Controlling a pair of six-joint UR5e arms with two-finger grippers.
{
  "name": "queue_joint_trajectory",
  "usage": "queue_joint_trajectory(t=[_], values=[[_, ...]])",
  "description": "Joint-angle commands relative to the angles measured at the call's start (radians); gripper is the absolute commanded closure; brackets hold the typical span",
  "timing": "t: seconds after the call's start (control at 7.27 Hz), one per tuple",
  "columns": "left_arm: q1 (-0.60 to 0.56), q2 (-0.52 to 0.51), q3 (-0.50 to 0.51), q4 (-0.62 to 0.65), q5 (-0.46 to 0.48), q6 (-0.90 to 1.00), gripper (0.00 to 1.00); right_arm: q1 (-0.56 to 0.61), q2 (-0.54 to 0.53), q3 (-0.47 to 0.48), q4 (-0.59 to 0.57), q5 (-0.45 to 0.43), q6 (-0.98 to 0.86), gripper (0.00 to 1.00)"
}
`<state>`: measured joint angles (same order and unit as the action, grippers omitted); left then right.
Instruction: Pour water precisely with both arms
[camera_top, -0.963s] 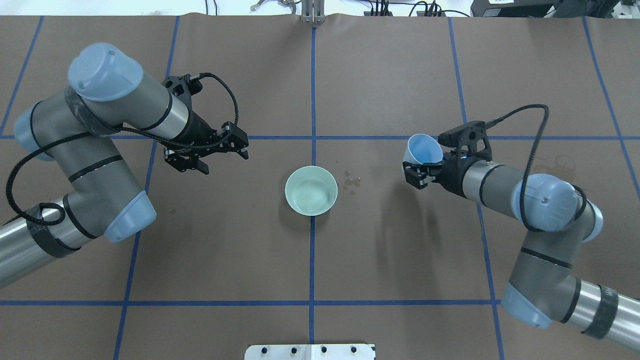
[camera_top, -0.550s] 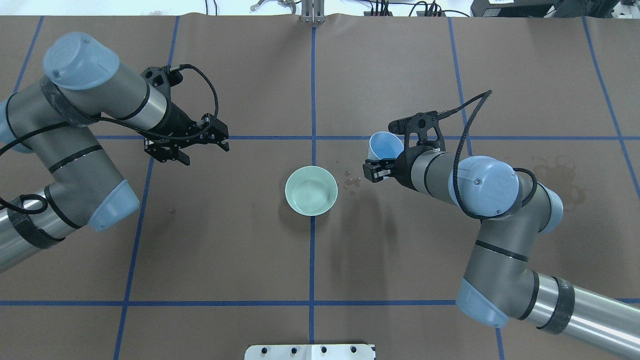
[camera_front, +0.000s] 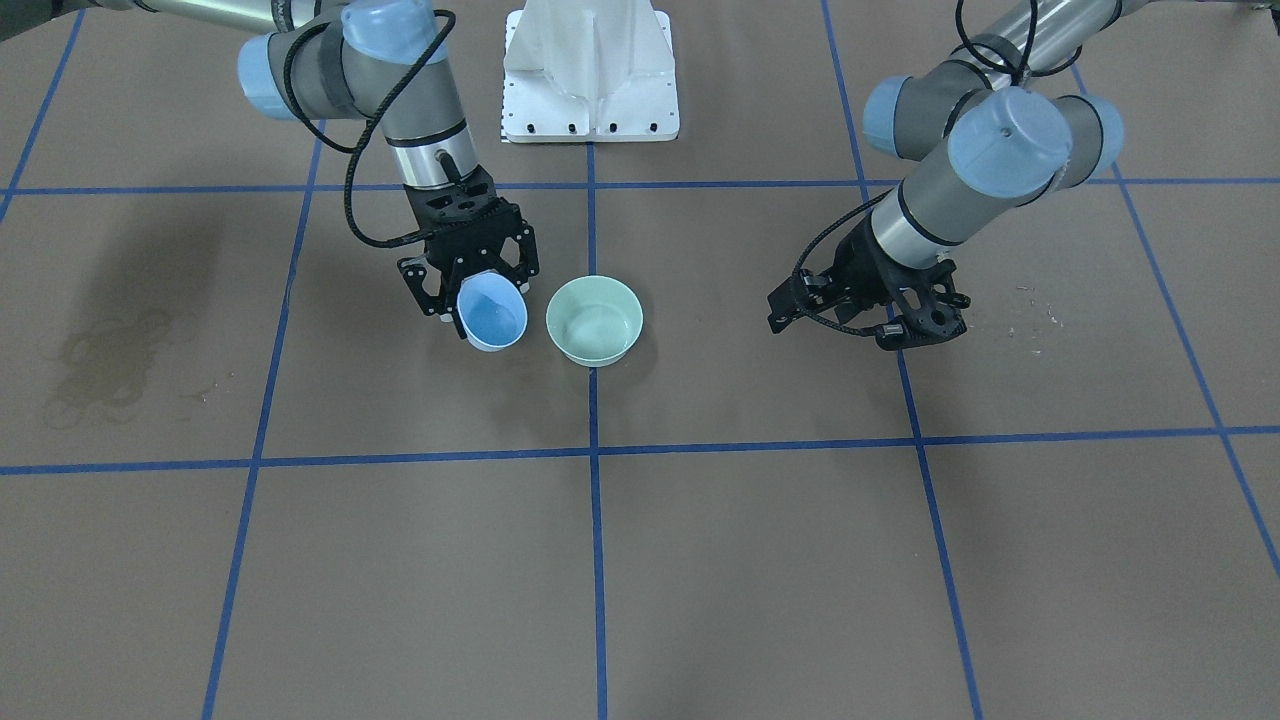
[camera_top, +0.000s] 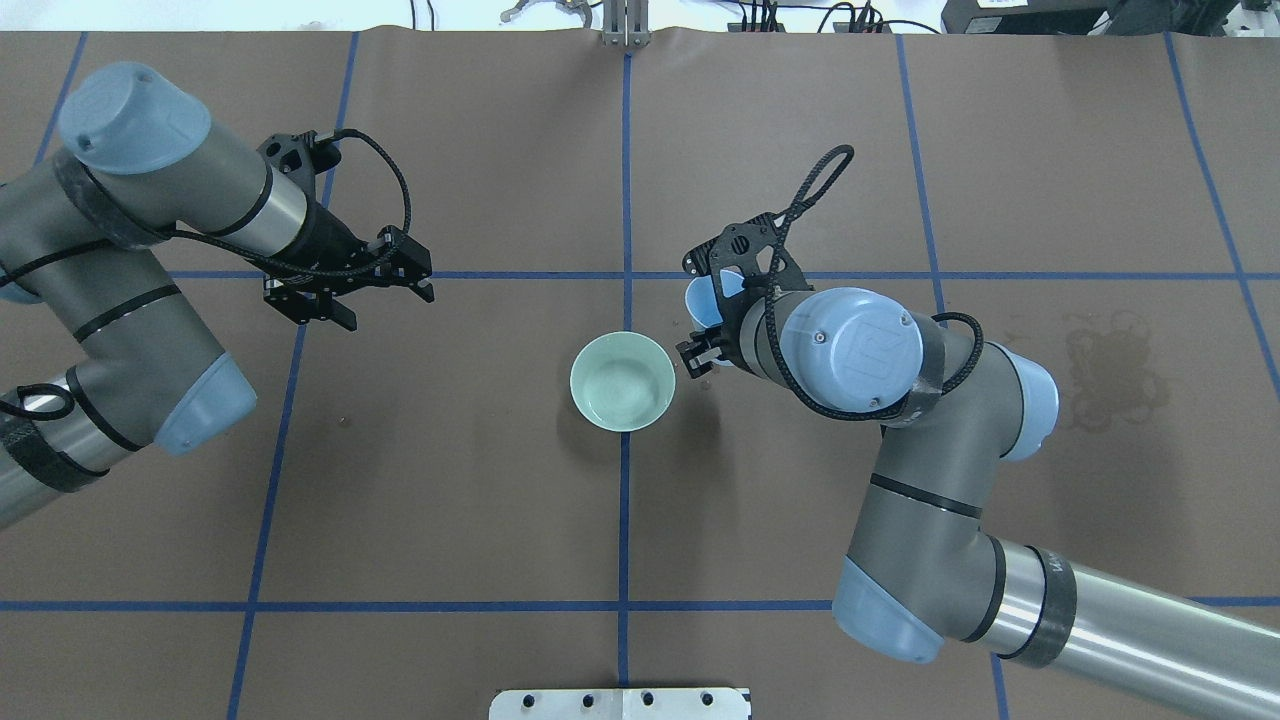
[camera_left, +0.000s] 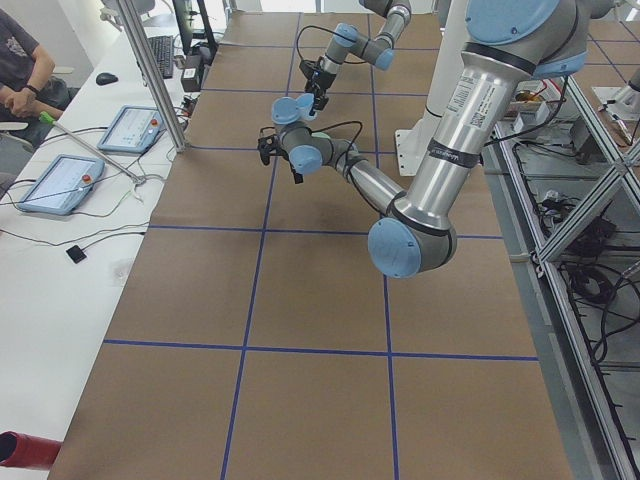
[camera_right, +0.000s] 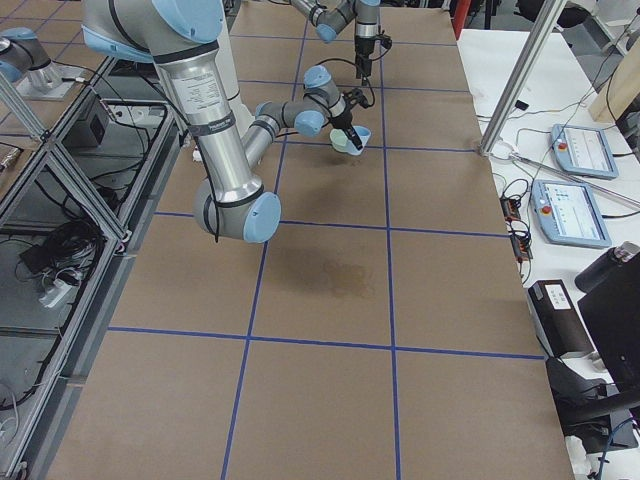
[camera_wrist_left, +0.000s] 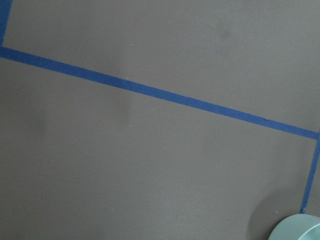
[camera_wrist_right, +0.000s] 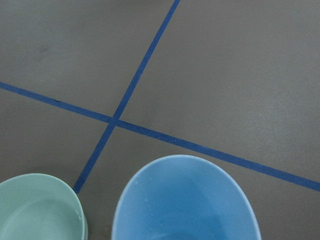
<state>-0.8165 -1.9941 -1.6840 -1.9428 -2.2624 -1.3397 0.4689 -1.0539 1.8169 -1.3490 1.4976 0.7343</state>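
Overhead exterior view: my two arms work over one brown table gridded with blue tape lines. There are two vessels, one green bowl and one blue cup. One white pedestal base stands at my edge of the table. One dried ring stain marks the surface on my right.

The green bowl stands upright on the centre tape line, just on my side of a crossing. I see no water in it. Whether any sits in the blue cup, I cannot tell.

My right fingers are closed on the blue cup's wall. They hold it off the table, tilted, with its mouth turned away from me. In the front-facing view its rim is just beside the bowl's edge, with a narrow gap between them.

My right arm enters from the near right corner. Its elbow is bent, its forearm angles toward the centre, and its wrist is folded over the cup.

My left fingers are spread apart and hold nothing. They hover above the table, well apart from the bowl, with a stretch of brown surface between. My left arm is folded at the left edge, its forearm pointing toward the centre. The left wrist view catches only a sliver of the bowl's rim in its lower right corner.
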Motion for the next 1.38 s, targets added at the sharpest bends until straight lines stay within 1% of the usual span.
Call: queue_joint_trajectory(t=[0.0, 0.14, 0.28, 0.41, 0.55, 0.69, 0.96, 1.1, 1.24], values=[[-0.015, 0.035, -0.003, -0.005, -0.012, 0.042, 0.00, -0.013, 0.025, 0.001, -0.073, 0.006, -0.212, 1.00], [-0.027, 0.047, -0.003, -0.005, -0.022, 0.048, 0.00, -0.019, 0.046, -0.001, -0.138, 0.006, -0.267, 1.00], [-0.035, 0.060, -0.005, -0.005, -0.034, 0.068, 0.00, -0.024, 0.080, -0.001, -0.230, 0.006, -0.356, 1.00], [-0.041, 0.072, -0.006, -0.007, -0.034, 0.083, 0.00, -0.029, 0.116, -0.002, -0.304, -0.003, -0.448, 1.00], [-0.043, 0.074, -0.005, -0.007, -0.034, 0.085, 0.00, -0.035, 0.146, -0.008, -0.364, -0.003, -0.484, 1.00], [-0.044, 0.080, -0.003, -0.007, -0.034, 0.085, 0.00, -0.044, 0.179, -0.014, -0.442, -0.011, -0.571, 1.00], [-0.044, 0.080, 0.000, -0.007, -0.034, 0.085, 0.00, -0.050, 0.213, -0.030, -0.516, -0.054, -0.785, 1.00], [-0.044, 0.080, 0.001, -0.007, -0.034, 0.085, 0.00, -0.055, 0.256, -0.063, -0.576, -0.075, -0.849, 1.00], [-0.044, 0.081, 0.001, -0.007, -0.034, 0.085, 0.00, -0.055, 0.288, -0.108, -0.597, -0.083, -0.907, 1.00]])
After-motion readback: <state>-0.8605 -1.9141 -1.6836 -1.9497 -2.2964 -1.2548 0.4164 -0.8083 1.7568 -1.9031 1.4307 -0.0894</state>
